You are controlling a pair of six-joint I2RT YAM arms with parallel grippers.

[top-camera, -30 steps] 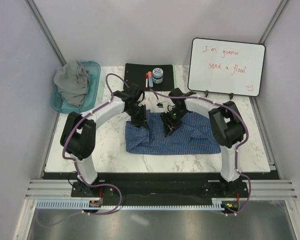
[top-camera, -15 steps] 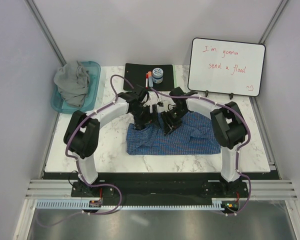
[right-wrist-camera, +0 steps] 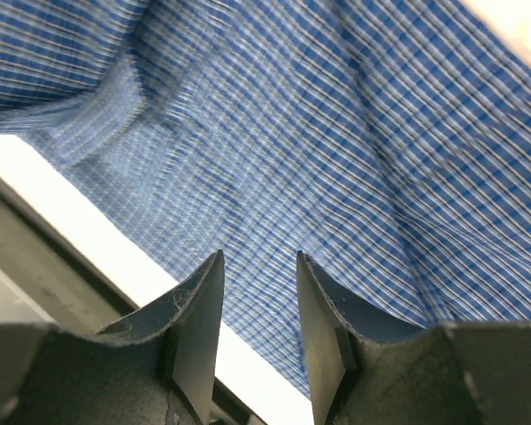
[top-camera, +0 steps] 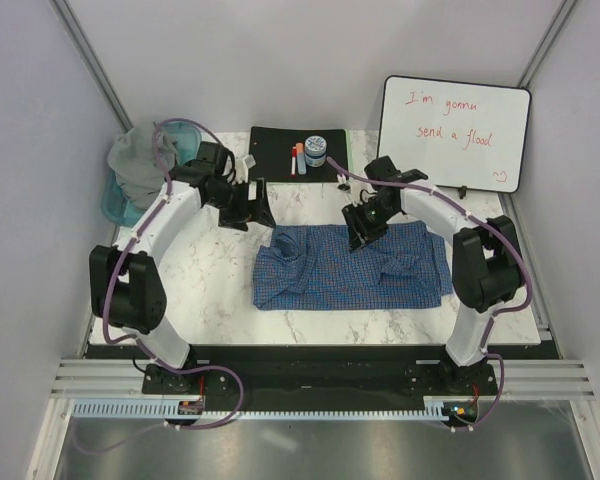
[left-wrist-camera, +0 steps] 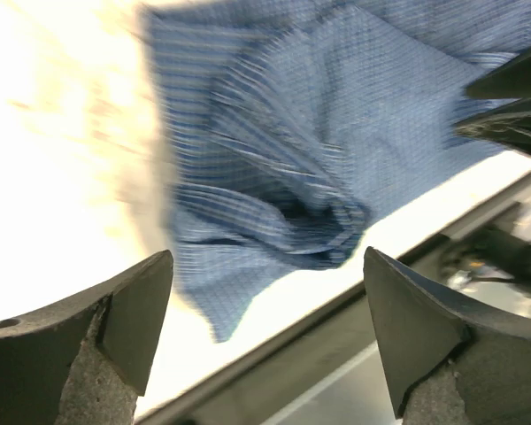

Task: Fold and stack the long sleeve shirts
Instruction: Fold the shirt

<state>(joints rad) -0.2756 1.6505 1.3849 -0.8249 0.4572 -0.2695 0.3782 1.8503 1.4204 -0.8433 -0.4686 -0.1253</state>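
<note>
One checked shirt (top-camera: 350, 270) beneath right fingers (right-wrist-camera: 199, 310)

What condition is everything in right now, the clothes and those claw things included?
blue check shirt: lying flat, partly folded, rumpled at one end.
grey shirt: crumpled in the teal tub, unfolded.
left end effector: open wide, empty.
right end effector: part open over the blue check shirt, gripping nothing.
whiteboard: upright, red writing on it.
</note>
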